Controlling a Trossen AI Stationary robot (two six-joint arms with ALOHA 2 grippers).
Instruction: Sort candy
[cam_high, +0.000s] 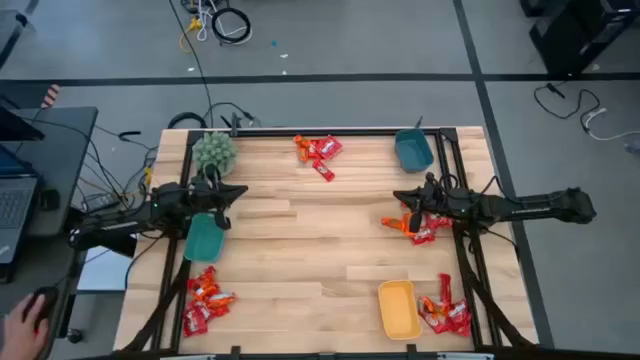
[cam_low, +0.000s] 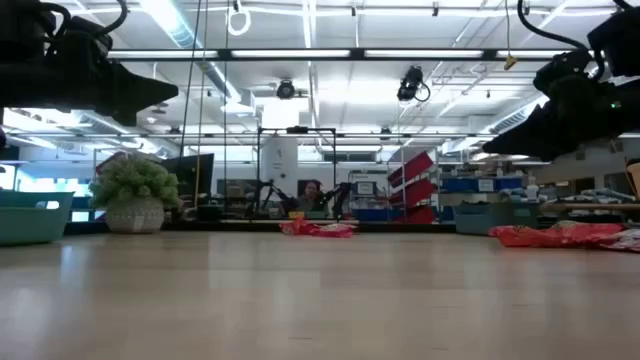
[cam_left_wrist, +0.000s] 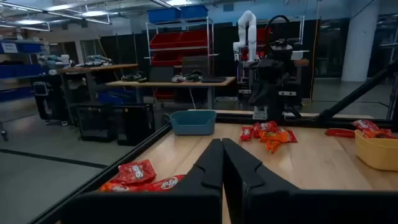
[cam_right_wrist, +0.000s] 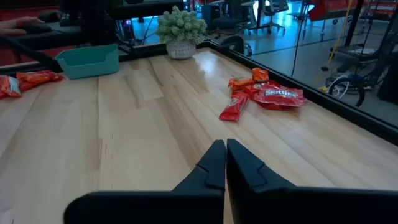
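Sorting looks unstarted: candy (cam_high: 318, 153) lies in four loose heaps on the worktop (cam_high: 300, 250) — far edge, under the right arm, and both near corners. Teal tray (cam_high: 205, 236), blue tray (cam_high: 413, 150) and yellow tray (cam_high: 398, 308) show nothing inside, as far as visible. Left tool (cam_left_wrist: 222, 163) and right tool (cam_right_wrist: 224, 163) both pinched together, holding nothing, raised above pale wood planks. Fuzzy plant (cam_high: 214, 152) at far-left corner. Open lab beyond: shelving, strip lights.
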